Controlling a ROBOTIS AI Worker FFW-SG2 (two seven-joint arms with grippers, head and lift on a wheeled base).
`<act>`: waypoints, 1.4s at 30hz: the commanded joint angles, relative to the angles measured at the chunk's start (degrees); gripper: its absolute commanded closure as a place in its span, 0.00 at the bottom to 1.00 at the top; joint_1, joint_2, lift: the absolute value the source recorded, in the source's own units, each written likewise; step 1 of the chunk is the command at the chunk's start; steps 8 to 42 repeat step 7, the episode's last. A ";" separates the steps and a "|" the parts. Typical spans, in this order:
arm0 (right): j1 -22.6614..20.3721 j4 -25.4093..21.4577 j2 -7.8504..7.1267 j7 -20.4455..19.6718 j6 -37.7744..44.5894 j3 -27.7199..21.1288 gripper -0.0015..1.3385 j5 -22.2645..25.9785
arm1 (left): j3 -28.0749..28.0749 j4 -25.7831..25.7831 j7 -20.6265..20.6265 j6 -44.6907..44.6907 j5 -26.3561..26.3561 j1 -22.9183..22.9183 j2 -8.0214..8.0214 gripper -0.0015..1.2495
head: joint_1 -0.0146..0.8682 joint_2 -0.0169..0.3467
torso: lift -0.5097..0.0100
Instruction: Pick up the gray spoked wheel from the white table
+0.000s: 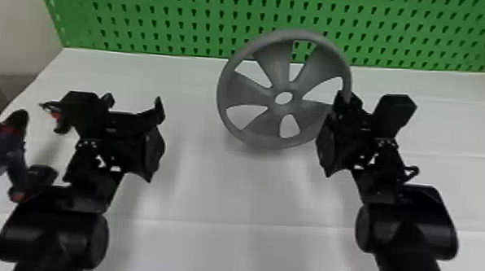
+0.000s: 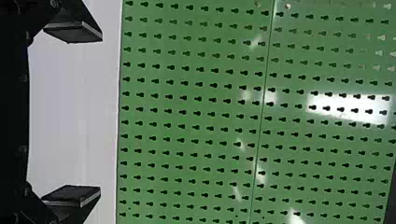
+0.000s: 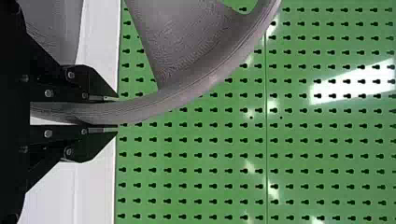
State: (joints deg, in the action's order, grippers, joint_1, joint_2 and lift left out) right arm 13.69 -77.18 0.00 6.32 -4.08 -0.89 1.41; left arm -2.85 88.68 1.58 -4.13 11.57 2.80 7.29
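Gray wheel [image 1: 284,110] has rim [image 3: 102,112] btwn R jaws.

The spoked wheel [image 1: 262,97] is gray, the surface [image 1: 217,192] white, and the pegboard [image 1: 160,13] green with rows of dark keyhole-shaped slots.

1. No text, label, brand, number or sign can be read.
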 commanded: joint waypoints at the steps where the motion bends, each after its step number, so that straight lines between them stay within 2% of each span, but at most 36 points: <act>1: 0.02 0.01 0.05 0.00 0.21 0.19 0.78 -0.27 | 0.21 0.00 0.00 0.00 -0.06 0.01 0.00 0.10 | 0.89 0.14 | 0.77; 42: -0.07 0.01 0.05 0.00 0.21 0.01 0.78 -0.44 | 0.48 0.00 0.00 0.00 -0.06 0.01 0.00 0.10 | 0.89 0.14 | 0.77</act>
